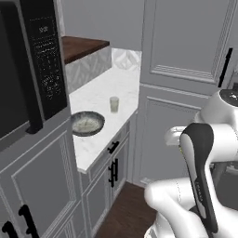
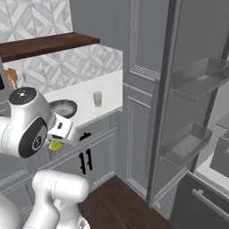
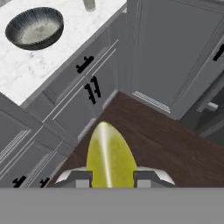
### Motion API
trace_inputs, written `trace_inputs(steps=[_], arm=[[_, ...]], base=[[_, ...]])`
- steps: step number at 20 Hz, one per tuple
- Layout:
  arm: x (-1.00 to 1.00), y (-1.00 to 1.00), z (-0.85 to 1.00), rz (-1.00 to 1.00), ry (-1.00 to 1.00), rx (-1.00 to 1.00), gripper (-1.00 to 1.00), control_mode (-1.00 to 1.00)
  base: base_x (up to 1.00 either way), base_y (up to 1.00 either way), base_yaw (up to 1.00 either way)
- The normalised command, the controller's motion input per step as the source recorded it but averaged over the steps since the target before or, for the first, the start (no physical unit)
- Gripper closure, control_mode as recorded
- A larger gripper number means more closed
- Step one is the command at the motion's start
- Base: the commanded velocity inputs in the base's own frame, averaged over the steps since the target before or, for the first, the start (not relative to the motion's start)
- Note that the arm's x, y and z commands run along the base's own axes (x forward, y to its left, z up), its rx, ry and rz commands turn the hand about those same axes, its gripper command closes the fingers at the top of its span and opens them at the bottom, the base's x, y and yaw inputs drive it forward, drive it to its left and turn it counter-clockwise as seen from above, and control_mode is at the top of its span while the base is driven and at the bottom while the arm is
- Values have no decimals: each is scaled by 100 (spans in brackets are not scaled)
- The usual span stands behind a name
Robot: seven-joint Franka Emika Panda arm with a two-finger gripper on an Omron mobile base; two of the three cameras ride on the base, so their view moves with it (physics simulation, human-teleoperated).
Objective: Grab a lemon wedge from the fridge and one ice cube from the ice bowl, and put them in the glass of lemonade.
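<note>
Hand view: the claw point(image 3: 108, 178) is clamped on the lemon wedge point(image 3: 109, 157), which stands between the two finger tips point(image 3: 78, 178) and projects forward as a bright yellow oval. Below it lie the dark wooden floor point(image 3: 162, 140) and the grey base cabinets point(image 3: 83, 92) with black handles.

Right base view: the lemon wedge point(image 2: 55, 145) shows as a small yellow piece under the white wrist, in front of the table edge.

Left base view: the ice bowl point(image 1: 87, 122) sits on the white marble table point(image 1: 104, 88), near its front edge. The glass of lemonade point(image 1: 114, 104) stands upright just behind the bowl, apart from it.

Right base view: the fridge point(image 2: 197, 112) stands open at the right, with its door shelves visible.
</note>
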Motion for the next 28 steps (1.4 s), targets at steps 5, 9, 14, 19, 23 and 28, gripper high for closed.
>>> trace_inputs(steps=[5, 9, 14, 19, 23, 28], arm=[[0, 0, 0, 0, 0, 0, 100, 100], [0, 0, 0, 0, 0, 0, 100, 100], [0, 0, 0, 0, 0, 0, 100, 100], [0, 0, 0, 0, 0, 0, 100, 100], [0, 0, 0, 0, 0, 0, 100, 100], [0, 0, 0, 0, 0, 0, 100, 100]], base=[[100, 0, -2], [100, 0, 0], [100, 4, -1], [49, 12, -1], [0, 0, 0], [0, 0, 0]])
